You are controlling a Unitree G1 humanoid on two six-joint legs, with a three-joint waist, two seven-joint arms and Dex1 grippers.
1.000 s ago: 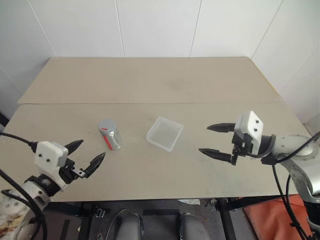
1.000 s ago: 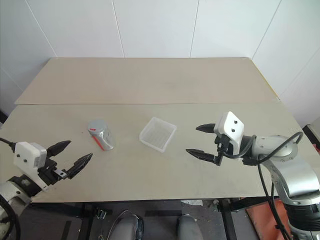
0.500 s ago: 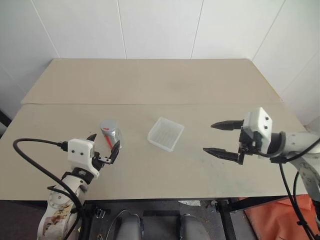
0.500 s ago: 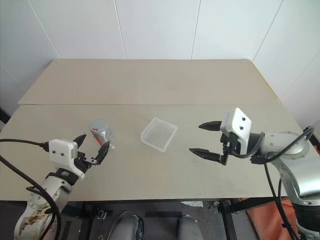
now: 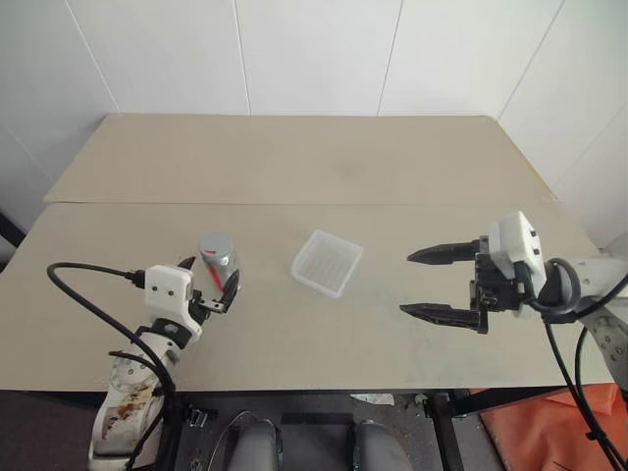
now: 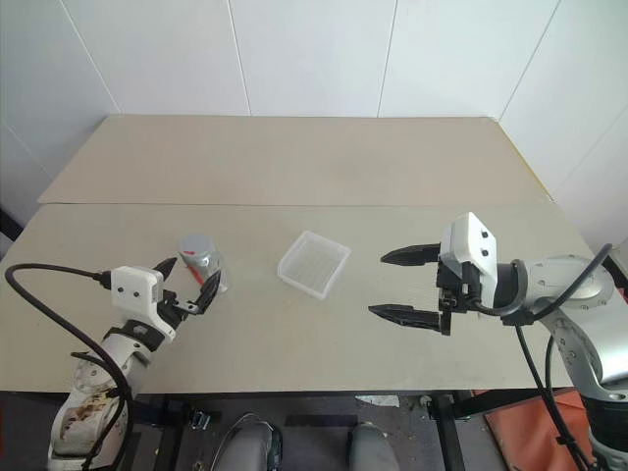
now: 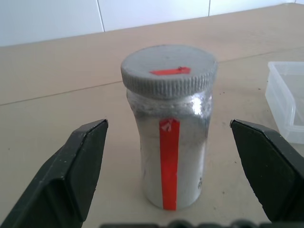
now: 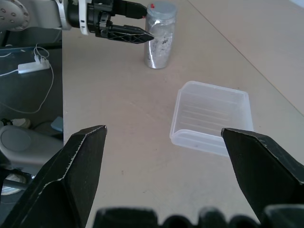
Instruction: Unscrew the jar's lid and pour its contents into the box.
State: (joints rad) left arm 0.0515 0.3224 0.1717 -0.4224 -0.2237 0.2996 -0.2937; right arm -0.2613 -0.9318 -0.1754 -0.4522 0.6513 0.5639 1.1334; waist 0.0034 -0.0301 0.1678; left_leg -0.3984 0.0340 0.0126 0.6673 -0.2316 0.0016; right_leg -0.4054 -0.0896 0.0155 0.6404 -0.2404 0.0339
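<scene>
jar point(image 7: 169, 147) upright, long axis vertical, lid point(image 7: 168, 71) up | both grippers' fingers apart, touching nothing

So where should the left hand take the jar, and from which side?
Probably around the body of the jar, below the lid, coming level from the robot's side. The jar stands upright, a plain cylinder, and the open left hand already faces it with one finger on each side. This leaves the lid free for the right hand.
</scene>
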